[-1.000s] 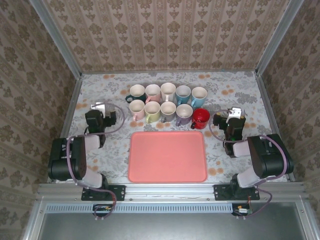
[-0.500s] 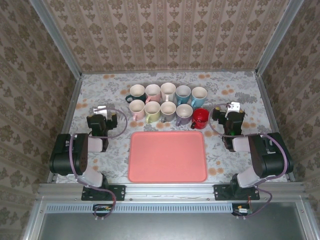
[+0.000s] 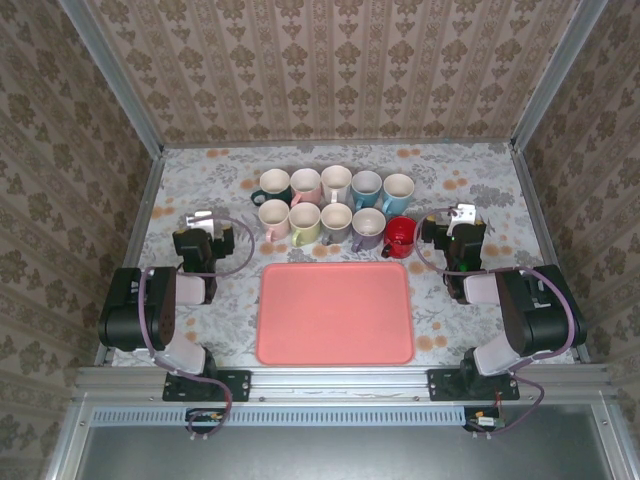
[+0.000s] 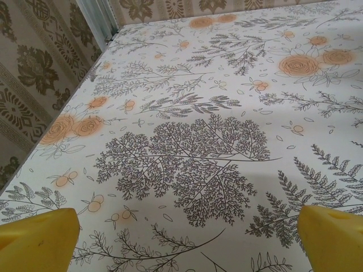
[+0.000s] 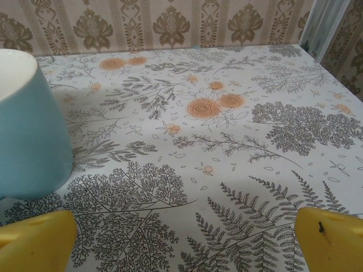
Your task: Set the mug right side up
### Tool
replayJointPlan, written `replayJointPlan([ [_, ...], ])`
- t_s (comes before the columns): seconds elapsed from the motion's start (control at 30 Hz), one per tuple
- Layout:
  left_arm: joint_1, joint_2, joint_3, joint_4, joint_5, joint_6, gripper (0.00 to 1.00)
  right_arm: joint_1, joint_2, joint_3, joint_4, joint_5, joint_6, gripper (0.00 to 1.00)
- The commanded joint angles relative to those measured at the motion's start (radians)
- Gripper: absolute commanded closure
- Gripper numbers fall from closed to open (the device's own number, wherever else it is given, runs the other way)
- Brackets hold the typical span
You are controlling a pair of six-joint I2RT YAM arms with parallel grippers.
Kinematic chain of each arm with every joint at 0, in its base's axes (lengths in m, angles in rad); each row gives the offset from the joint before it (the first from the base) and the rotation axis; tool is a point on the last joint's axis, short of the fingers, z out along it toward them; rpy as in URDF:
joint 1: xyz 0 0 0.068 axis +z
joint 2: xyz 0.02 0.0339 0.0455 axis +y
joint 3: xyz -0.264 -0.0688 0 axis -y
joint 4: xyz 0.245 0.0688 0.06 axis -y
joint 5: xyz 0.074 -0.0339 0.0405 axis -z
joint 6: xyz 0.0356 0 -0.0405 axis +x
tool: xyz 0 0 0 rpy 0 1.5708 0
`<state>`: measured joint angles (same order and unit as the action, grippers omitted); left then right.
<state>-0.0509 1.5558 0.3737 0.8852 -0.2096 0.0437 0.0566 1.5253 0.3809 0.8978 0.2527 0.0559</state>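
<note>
From above you see ten mugs (image 3: 336, 200) in two rows on the far half of the table (image 3: 470, 175). They look too small from up there for you to read any words on them. Nine of them show a pale inside, so their open ends face up. The red mug (image 3: 401, 236) is at the right end of the near row, just beside a purple mug (image 3: 367, 226). You cannot tell for sure from above which way up it sits. A pink tray (image 3: 335, 315) lies in front of the rows, near the red mug but not touching it.

Your left pincer (image 3: 203, 222) is off to the left of the mugs, well apart from them. Your right pincer (image 3: 461, 216) is just to the right of the red mug and does not touch it.

The wrist views show you more. In the left one, the yellow fingers (image 4: 37, 241) sit far out at the two bottom corners, so that pincer is spread wide and holds nothing. Between them you see the flower cloth, with a patterned wall (image 4: 34, 73) on the left. In the right one, the fingers sit just as wide, and that pincer holds nothing either. A blue mug (image 5: 28, 124) stands up close on its left, resting on the cloth.
</note>
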Motion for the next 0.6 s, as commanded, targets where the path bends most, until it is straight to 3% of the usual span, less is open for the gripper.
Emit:
replayJointPlan([
  [0.0,0.002,-0.012,0.004,0.035,-0.004,-0.021,0.00,-0.004,0.006,0.010,-0.008,-0.024,-0.003,0.00],
  [0.57,-0.005,-0.011,0.007,0.032,0.024,-0.001,0.00,-0.008,0.006,0.010,-0.008,-0.028,-0.002,0.00],
])
